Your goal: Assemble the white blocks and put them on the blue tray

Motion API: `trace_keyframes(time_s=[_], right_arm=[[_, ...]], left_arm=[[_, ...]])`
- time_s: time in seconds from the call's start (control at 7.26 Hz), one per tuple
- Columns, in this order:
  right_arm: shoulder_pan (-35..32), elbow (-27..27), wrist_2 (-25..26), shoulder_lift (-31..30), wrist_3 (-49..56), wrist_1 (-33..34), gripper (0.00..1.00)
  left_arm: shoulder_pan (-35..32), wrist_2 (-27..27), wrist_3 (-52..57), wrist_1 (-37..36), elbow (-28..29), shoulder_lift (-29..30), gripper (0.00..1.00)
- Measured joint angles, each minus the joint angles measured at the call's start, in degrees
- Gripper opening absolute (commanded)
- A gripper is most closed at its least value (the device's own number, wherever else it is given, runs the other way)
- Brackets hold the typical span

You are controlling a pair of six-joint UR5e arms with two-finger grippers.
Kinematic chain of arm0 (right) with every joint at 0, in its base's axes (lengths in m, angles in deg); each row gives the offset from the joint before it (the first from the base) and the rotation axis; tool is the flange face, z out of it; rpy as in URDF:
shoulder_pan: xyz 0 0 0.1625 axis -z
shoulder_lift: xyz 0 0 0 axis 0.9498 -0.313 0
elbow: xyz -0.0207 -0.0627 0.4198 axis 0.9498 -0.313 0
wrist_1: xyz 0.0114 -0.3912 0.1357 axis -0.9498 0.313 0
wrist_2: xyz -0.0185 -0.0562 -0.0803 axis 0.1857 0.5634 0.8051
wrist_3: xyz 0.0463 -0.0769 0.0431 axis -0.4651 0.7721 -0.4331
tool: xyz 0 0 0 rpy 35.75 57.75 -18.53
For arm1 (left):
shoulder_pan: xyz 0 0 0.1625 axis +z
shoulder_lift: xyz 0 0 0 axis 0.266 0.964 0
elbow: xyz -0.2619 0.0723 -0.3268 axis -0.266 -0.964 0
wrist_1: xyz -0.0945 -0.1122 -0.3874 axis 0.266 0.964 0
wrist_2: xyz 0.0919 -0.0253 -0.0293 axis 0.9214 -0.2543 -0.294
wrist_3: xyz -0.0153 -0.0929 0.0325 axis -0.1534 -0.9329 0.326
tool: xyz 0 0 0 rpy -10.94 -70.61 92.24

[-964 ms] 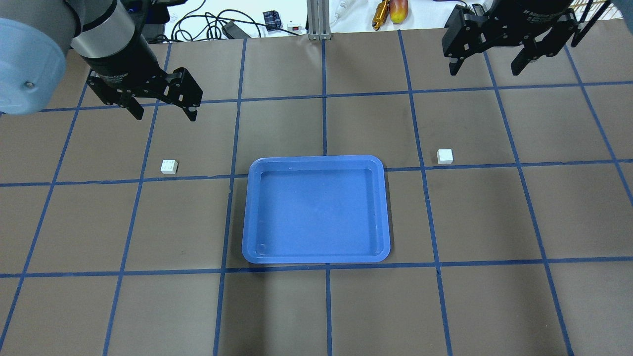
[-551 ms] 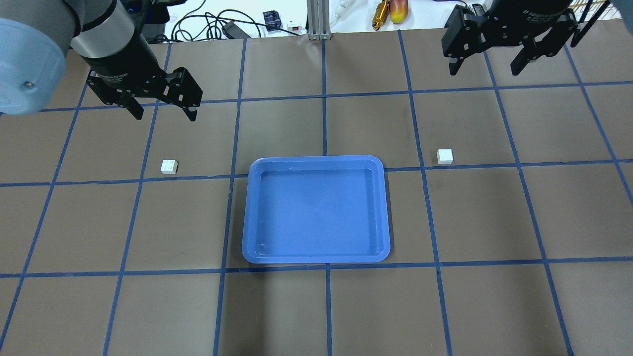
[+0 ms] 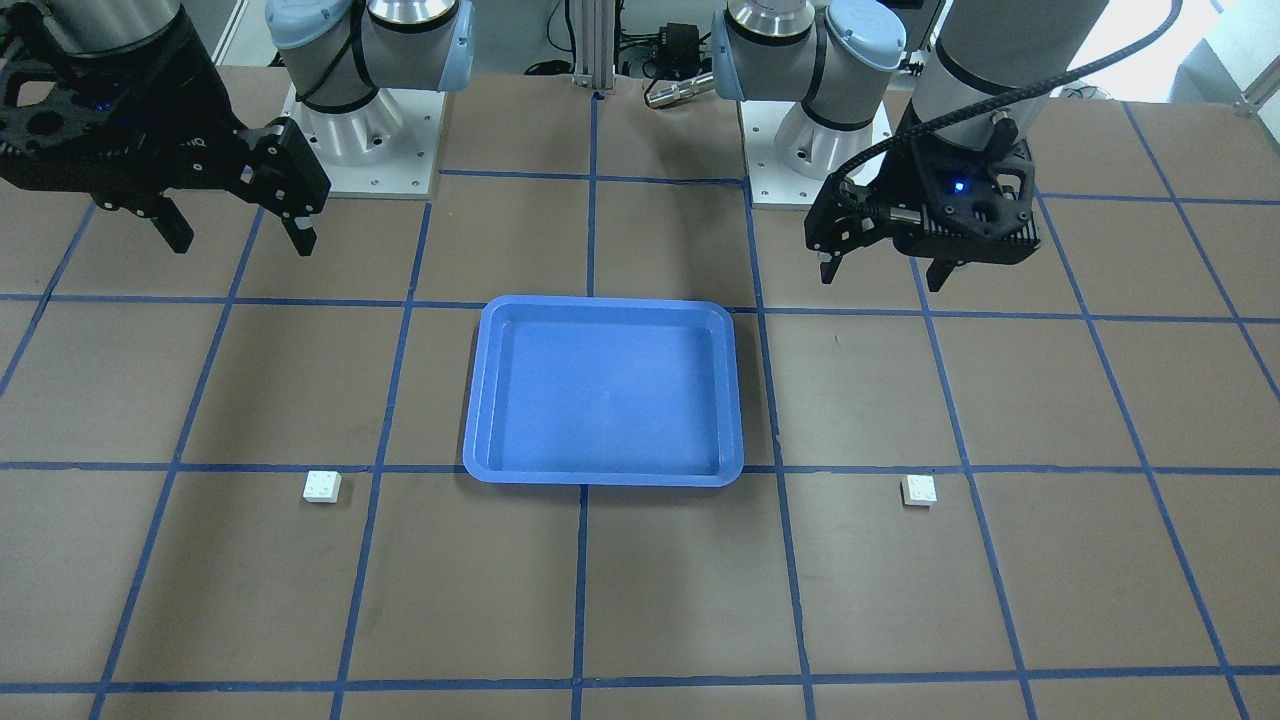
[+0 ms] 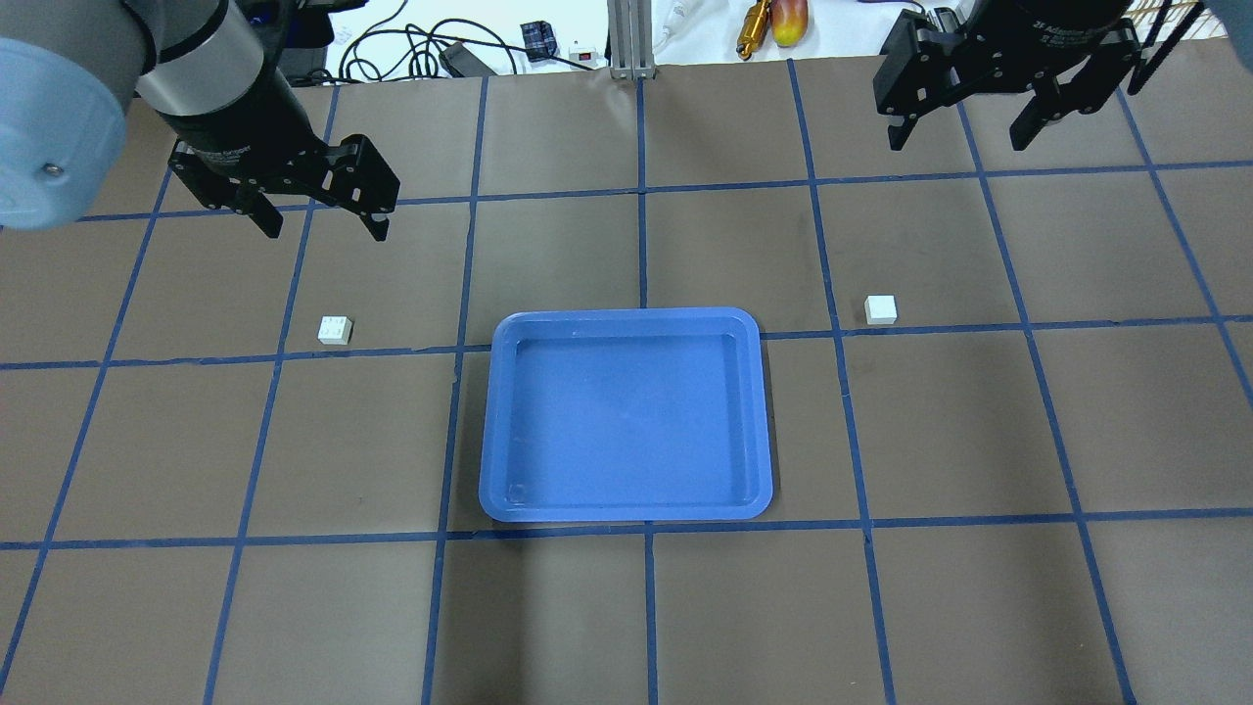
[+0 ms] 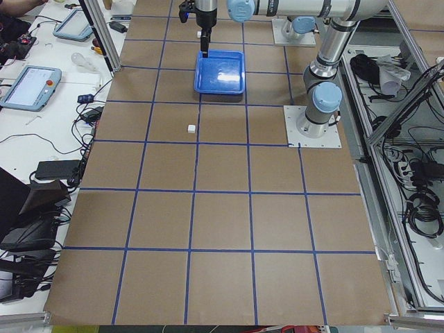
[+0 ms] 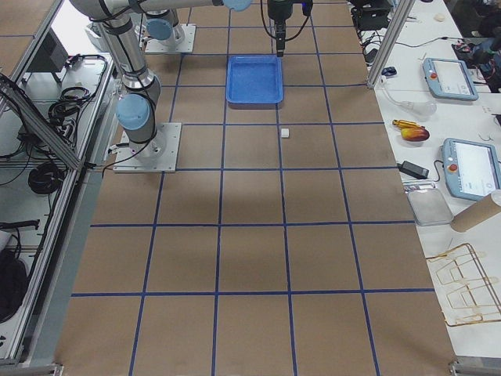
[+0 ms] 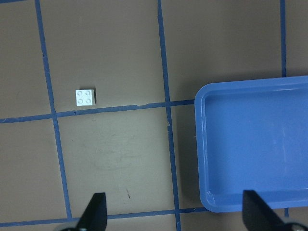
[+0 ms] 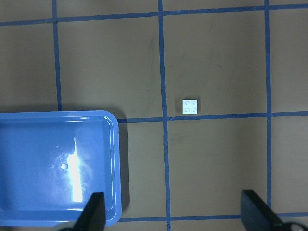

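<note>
The left end effector hangs above the table with its two fingers spread wide and nothing between them. In its wrist view both fingertips show at the bottom edge, well apart, with table and a corner of the blue tray between them. The right end effector is likewise wide open and empty, held over the far right part of the table.

One white block lies studs-up on the table on the left arm's side, farther from the robot than the left end effector and apart from it, just beside a blue tape line. The other white block sits on the right arm's side, well apart from the right end effector and also close to a tape line. The two blocks are not joined; they lie far from each other, one on each side of the blue tray.

The blue tray rests flat in the middle of the table between the two arms, with neither block touching it. Beyond the table's far edge in the overhead view lie cables and small tools on a white surface.
</note>
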Motion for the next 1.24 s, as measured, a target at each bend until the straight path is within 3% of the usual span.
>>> trace_keyframes(time_s=[0.69,1.24], right_arm=[[0.0,0.0,0.0,-0.1,0.0,0.0,1.0],[0.0,0.0,0.0,-0.1,0.2,0.0,1.0]], left_arm=[[1.8,0.2,0.6,0.2,-0.1,0.7,1.0],[5.3,0.5,2.5,-3.5,-0.2,6.7,1.0]])
